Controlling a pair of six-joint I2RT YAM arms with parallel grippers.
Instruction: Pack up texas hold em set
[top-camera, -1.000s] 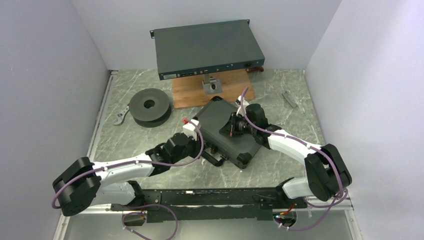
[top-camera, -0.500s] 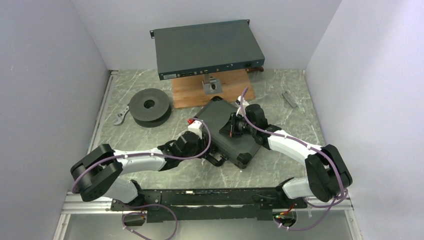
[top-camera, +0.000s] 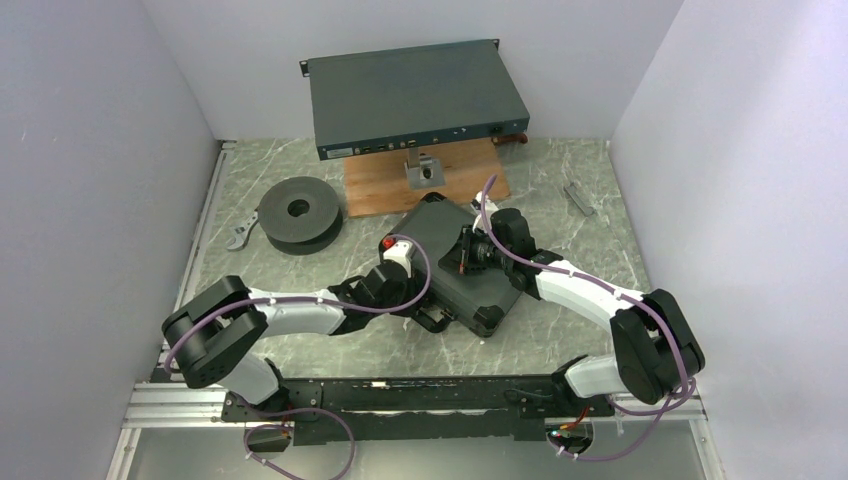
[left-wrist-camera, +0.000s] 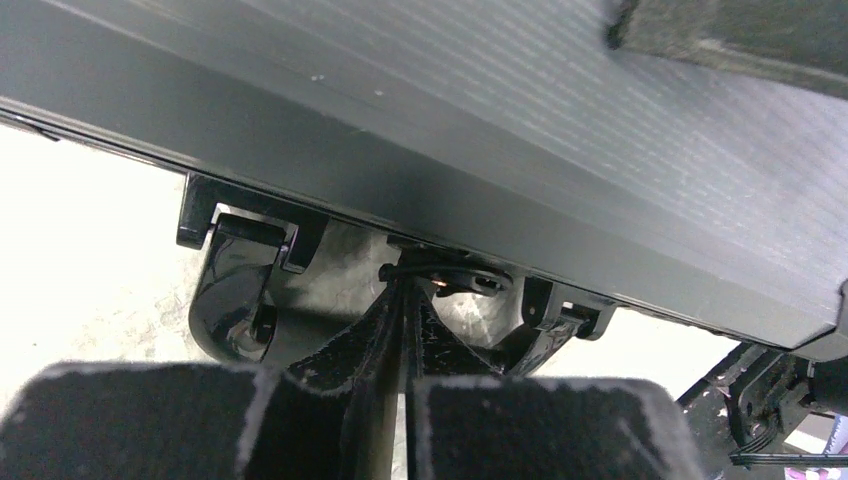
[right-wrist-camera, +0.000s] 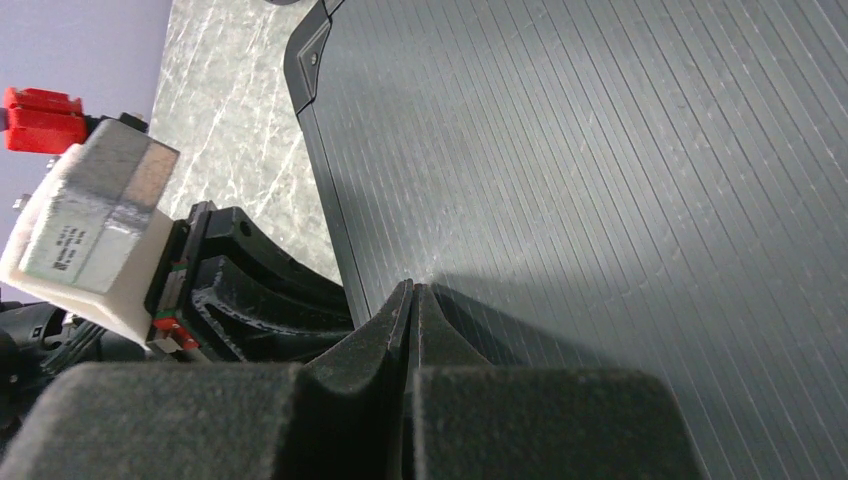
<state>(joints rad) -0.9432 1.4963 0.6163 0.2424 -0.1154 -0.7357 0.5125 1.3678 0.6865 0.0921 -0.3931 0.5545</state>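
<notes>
The black hard case (top-camera: 445, 250) lies closed and askew on the table's middle; chips, cards and buttons are hidden. My right gripper (top-camera: 463, 256) is shut, its tips (right-wrist-camera: 412, 288) resting on the ribbed lid (right-wrist-camera: 600, 150) near its left edge. My left gripper (top-camera: 418, 303) is shut and low at the case's front side. In the left wrist view its tips (left-wrist-camera: 405, 292) touch a small latch (left-wrist-camera: 445, 278) under the case's edge (left-wrist-camera: 480, 150), inside the loop of the glossy black handle (left-wrist-camera: 232, 305).
A large grey electronics box (top-camera: 415, 100) stands at the back on a wooden board (top-camera: 380, 190) with a small metal block (top-camera: 422, 168). A dark spool (top-camera: 298, 212) and a wrench (top-camera: 240, 233) lie at left, a small grey bar (top-camera: 578, 197) at right.
My left arm has shifted rightward and its gripper has moved down to the case's front edge by the handle. The right arm and the case have not moved.
</notes>
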